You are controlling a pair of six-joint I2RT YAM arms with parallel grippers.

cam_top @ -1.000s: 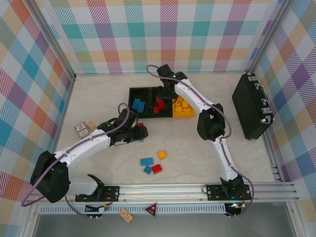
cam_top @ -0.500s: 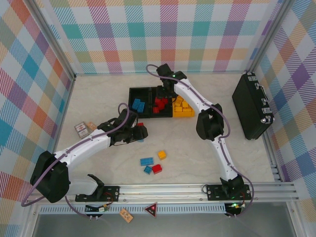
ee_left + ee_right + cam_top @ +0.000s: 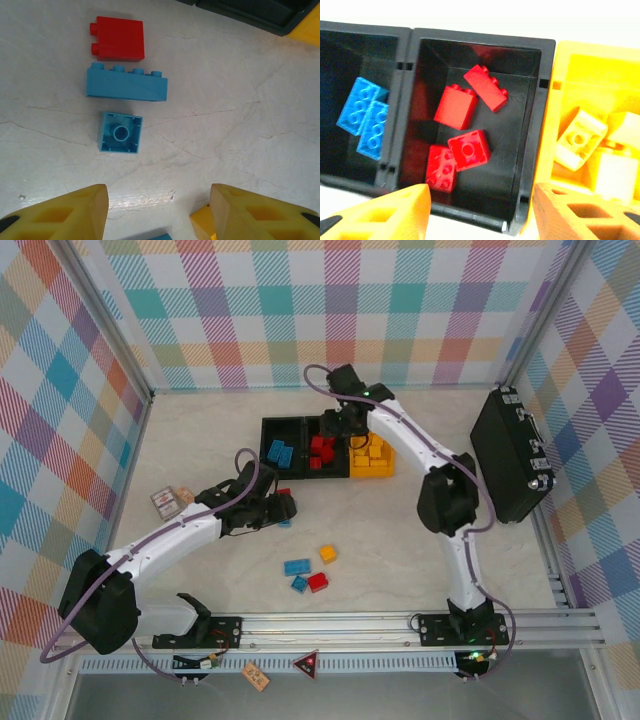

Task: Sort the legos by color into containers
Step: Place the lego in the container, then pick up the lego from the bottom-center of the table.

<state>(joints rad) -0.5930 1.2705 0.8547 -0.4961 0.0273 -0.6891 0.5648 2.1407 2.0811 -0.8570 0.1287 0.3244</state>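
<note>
My right gripper [image 3: 480,192] hangs over the three bins, which sit in a row toward the far edge of the table [image 3: 420,570], about midway along it. Its jaws stand apart and grip nothing, just above the near rim of the middle black bin [image 3: 480,38]. Four red bricks [image 3: 456,106] lie on that bin's floor, tumbled at different angles. The left black bin [image 3: 365,27] holds two blue bricks [image 3: 355,106] side by side. The yellow bin [image 3: 561,90] holds several yellow bricks [image 3: 580,136], washed pale by glare.

My left gripper [image 3: 157,190] is over the bare surface on the near side of the bins. Its jaws are parted too, and nothing is clamped between them. Beyond my fingertips three bricks lie in a line on the surface. There is a red brick [image 3: 118,39] on its side and a long blue brick [image 3: 126,85] just beside it. A small blue brick [image 3: 120,132] lies flipped, hollow side up. A yellow corner [image 3: 200,225] shows at the inner edge of one finger; I cannot tell whether it touches.

From above, a cluster of four loose bricks [image 3: 297,567] lies closer to the near edge, around its middle. A black case [image 3: 512,455] lies along the right edge. Small cards [image 3: 165,502] lie by the left edge.
</note>
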